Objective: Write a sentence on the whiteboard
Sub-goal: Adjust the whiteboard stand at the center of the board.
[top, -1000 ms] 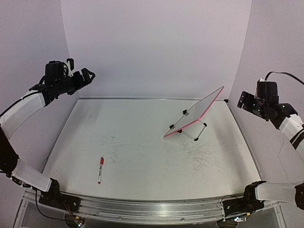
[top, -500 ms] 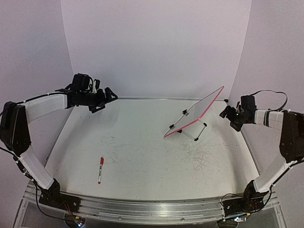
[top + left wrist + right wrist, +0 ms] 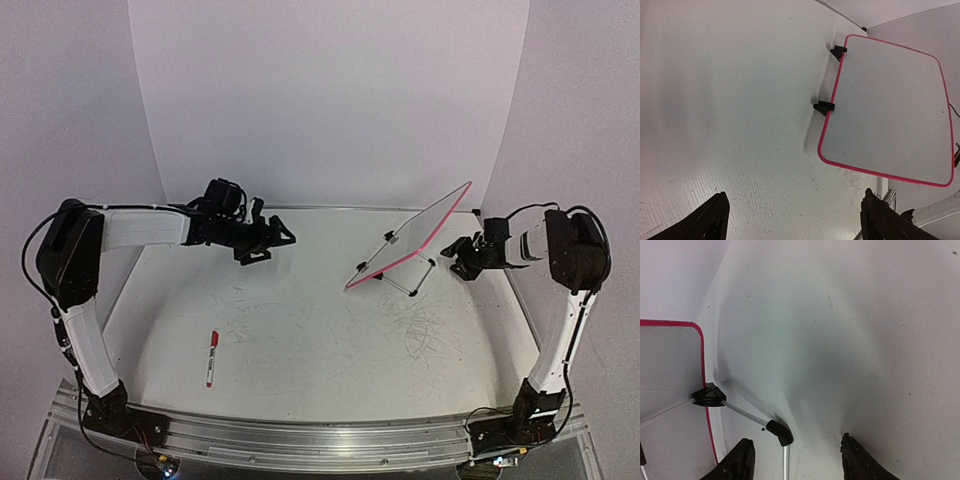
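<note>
The whiteboard (image 3: 412,245) with a pink-red rim stands tilted on its wire stand at the right of the table. Its face (image 3: 892,107) is blank in the left wrist view; no sentence shows. My left gripper (image 3: 270,243) is open and empty, low over the table's back middle, left of the board (image 3: 792,217). My right gripper (image 3: 457,259) is open and empty just right of the board's stand. In the right wrist view (image 3: 796,457) the stand's black foot (image 3: 780,432) lies just ahead of the open fingers, and the board's back (image 3: 670,360) is at left.
A red marker (image 3: 212,357) with a white label lies on the table (image 3: 300,330) at the front left, far from both grippers. White walls close the table at the back and both sides. A metal rail (image 3: 300,440) runs along the near edge.
Both arms have come down from high at the sides and moved inwards. The left gripper went right towards the board; the right gripper went left to the stand.
</note>
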Robot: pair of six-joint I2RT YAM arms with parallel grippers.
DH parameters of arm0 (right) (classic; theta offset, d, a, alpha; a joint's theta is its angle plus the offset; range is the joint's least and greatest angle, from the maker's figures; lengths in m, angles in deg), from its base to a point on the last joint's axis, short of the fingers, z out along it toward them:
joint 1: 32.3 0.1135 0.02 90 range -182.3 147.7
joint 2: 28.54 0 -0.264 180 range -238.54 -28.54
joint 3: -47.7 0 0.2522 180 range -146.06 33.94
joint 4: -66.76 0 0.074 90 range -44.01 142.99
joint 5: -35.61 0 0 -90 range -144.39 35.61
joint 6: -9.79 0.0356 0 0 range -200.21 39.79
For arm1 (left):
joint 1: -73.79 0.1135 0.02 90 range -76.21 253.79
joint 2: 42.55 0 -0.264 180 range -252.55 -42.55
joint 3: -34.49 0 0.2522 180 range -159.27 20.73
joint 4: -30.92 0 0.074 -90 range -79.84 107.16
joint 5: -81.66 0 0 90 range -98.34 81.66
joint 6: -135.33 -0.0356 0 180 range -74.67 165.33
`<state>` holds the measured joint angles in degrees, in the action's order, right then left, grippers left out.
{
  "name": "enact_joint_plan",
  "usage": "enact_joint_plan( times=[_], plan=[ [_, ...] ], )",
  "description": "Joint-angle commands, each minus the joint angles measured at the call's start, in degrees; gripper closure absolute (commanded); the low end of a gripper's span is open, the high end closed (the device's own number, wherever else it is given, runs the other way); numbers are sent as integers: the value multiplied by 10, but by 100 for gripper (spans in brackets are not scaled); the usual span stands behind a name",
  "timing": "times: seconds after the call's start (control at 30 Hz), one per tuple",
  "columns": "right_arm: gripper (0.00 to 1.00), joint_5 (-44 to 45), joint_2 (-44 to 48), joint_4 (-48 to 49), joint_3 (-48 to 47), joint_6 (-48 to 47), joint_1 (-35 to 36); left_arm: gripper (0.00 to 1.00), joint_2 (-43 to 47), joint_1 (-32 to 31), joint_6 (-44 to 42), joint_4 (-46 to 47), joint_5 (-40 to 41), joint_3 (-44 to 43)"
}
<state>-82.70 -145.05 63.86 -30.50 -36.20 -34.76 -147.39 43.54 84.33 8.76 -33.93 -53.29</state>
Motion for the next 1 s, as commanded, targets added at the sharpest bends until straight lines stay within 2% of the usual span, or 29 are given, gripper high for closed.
enact_joint_plan(
  times=[0.0, 0.1, 0.23, 0.3, 0.57, 0.73, 0.83, 0.97],
  plan=[
    [45, -25, -40, 35, -22, 3, 13, 9, -98, -24, 1, 53, -29, -91],
    [51, -40, -60, 36, -37, 3, 21, 15, -180, -33, -5, 54, -37, -166],
    [53, -40, -75, 36, -61, -11, 43, 35, -277, -42, 8, 54, -61, -262],
    [53, -66, -96, 36, -88, -24, 49, 40, -297, -46, 13, 55, -53, -284],
    [54, -130, -159, 17, -177, -90, 84, 45, -273, -48, 12, 66, -31, -255],
    [54, -170, -207, 1, -236, -107, 118, 53, -262, -48, -2, 81, -41, -223],
    [54, -182, -222, -3, -252, -102, 139, 59, -267, -48, -23, 82, -49, -226],
    [52, -159, -193, -3, -226, -76, 138, 58, -289, -49, -23, 82, -71, -259]
  ],
)
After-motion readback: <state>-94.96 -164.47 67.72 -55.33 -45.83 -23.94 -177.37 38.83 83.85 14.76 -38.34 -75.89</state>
